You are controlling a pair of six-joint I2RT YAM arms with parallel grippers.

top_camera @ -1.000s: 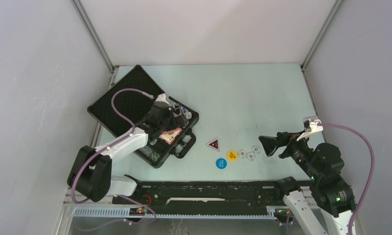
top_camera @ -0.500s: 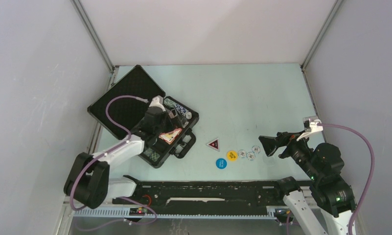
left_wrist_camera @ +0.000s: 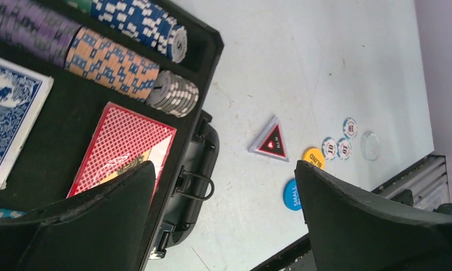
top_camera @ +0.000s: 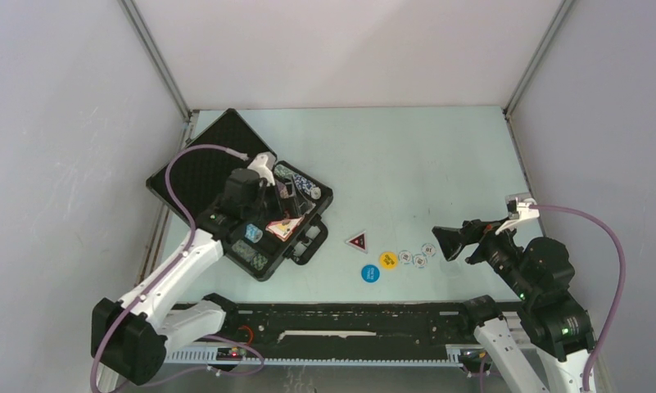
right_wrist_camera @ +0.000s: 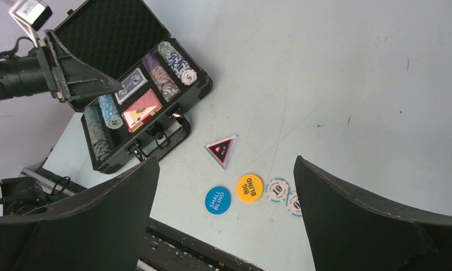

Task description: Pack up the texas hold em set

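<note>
The black briefcase (top_camera: pixel 200 170) lies open at the left, its foam lid laid back. It holds rows of poker chips (left_wrist_camera: pixel 133 22), a red deck (left_wrist_camera: pixel 127 141) and a blue deck (left_wrist_camera: pixel 9 113). My left gripper (top_camera: pixel 280 195) hovers over the case, open and empty (left_wrist_camera: pixel 223 169). On the table lie the triangular marker (top_camera: pixel 357 241), a yellow disc (top_camera: pixel 388 259), a blue disc (top_camera: pixel 370 273) and three loose chips (top_camera: pixel 417 256). My right gripper (top_camera: pixel 447 241) is open and empty to their right, above the table (right_wrist_camera: pixel 226 164). The right wrist view shows the discs (right_wrist_camera: pixel 249 187) between its fingers.
The briefcase handle (left_wrist_camera: pixel 198 183) and latch face the table middle. A clear disc (left_wrist_camera: pixel 370 145) lies beside the loose chips. A black rail (top_camera: pixel 341 321) runs along the near edge. Grey walls close in the left, right and back sides.
My left arm has drawn its wrist back to the left and lifted over the case, with its elbow swinging down and left. The right arm has not moved.
</note>
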